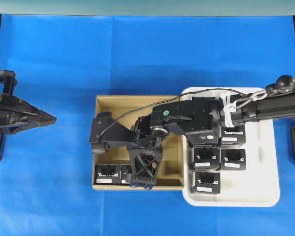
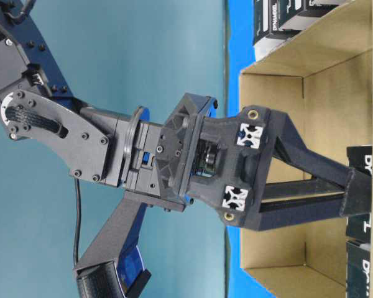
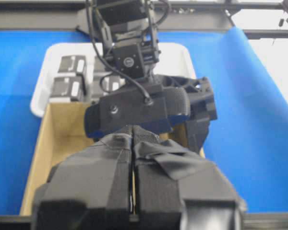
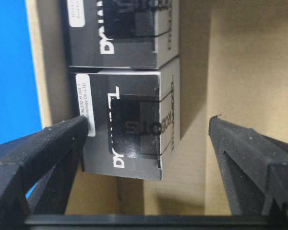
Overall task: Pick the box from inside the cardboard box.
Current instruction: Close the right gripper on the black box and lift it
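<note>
The cardboard box [image 1: 123,105] sits mid-table, with black boxes along its near wall. My right gripper [image 1: 141,184] reaches across and points down into it. In the right wrist view my right gripper [image 4: 149,122] is open around one black box [image 4: 125,124] with a white label strip. Its left finger [image 4: 53,143] is against the labelled side and its right finger [image 4: 240,143] stands well apart. A second black box [image 4: 117,33] lies just beyond, and one shows beside the gripper from overhead [image 1: 107,173]. My left gripper [image 1: 39,118] is shut and empty at the far left.
A white plastic tray [image 1: 265,196] holding several black boxes [image 1: 206,182] touches the cardboard box's right side. The right arm [image 1: 196,118] spans the tray and the carton wall. Blue cloth [image 1: 137,54] covers the table. The tan carton floor [image 4: 240,57] is bare to the right of the box.
</note>
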`<state>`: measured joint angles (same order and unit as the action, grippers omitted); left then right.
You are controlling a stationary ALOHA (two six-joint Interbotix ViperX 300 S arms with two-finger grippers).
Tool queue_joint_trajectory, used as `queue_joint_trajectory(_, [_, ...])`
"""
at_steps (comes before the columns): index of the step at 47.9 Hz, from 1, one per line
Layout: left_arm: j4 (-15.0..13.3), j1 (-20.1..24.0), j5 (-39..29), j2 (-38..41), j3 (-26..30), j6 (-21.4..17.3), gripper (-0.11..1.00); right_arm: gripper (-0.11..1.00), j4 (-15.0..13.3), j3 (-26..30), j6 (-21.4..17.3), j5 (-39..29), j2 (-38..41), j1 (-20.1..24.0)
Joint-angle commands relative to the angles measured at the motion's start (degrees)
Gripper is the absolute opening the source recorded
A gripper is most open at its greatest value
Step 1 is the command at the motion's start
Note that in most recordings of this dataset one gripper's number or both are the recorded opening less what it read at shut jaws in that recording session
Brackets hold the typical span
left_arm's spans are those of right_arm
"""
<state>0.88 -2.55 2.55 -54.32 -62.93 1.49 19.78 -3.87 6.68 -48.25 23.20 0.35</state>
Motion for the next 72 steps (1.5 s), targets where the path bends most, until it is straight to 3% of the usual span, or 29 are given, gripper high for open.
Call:
queue_joint_trajectory(1, [0.1, -0.1, 0.3, 0.4, 1.7, 0.1, -0.05, 0.99, -0.8, -0.4, 0.3, 0.5, 0.4, -1.3])
queue_joint_trajectory(26, [0.1, -0.1, -1.9, 0.4, 2.1, 0.0, -0.05, 0.99, -1.8, 0.2, 3.4, 0.7, 0.2, -4.7])
queue_joint_trajectory(40, [0.1, -0.1, -2.0, 0.4, 2.2, 0.0, -0.05, 0.99, -1.6, 1.8, 4.6, 0.1, -2.1, -3.3])
queue_joint_trajectory(58, [0.1, -0.1, -1.9, 0.4, 2.1, 0.0, -0.05, 0.99, -2.1, 2.1, 10.1, -0.4, -2.1, -0.5])
queue_joint_trajectory(67, [0.1, -0.1, -2.0, 0.4, 2.2, 0.1, -0.05, 0.99, -7.8, 2.2, 10.5, -0.5, -1.4, 0.5])
queue_joint_trajectory(72, [0.2, 0.0, -2.0, 0.4, 2.1, 0.1, -0.05, 0.99, -9.1, 2.0, 10.5, -0.3, -0.6, 1.3])
